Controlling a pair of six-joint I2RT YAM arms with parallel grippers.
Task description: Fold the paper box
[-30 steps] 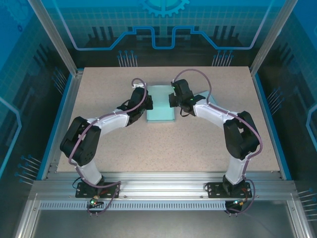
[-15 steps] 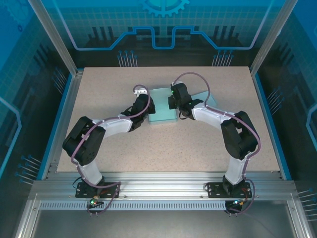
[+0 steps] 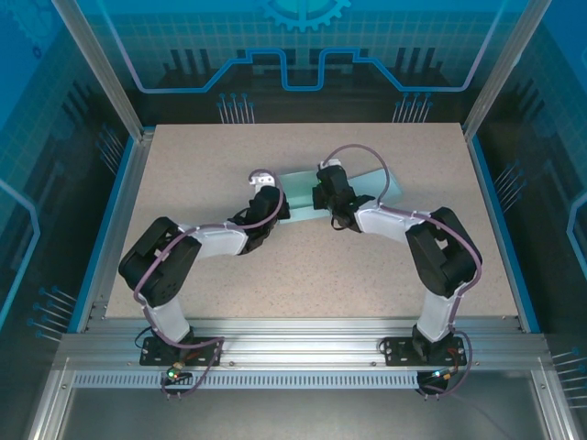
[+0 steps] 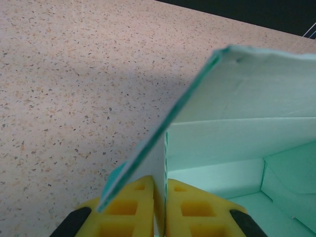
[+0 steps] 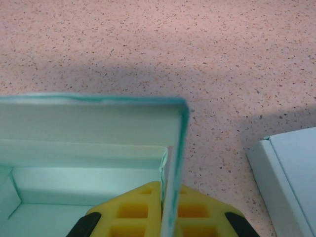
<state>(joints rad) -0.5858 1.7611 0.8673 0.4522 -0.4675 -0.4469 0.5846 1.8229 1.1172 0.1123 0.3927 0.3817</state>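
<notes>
Two grippers work it: left gripper [image 4: 160,210] and right gripper [image 5: 167,210] each pinch a side wall of the paper box [image 3: 301,191], centre of the table [image 3: 202,165], right jaws closed tight, left jaws slightly open. Tip both walls upright together, evenly, without creasing.

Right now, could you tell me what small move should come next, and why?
Probably run each along its wall to sharpen the crease: the left pincer, slightly open, and right pincer, shut, are on opposite side walls of the paper box, flaps folded inward.
</notes>
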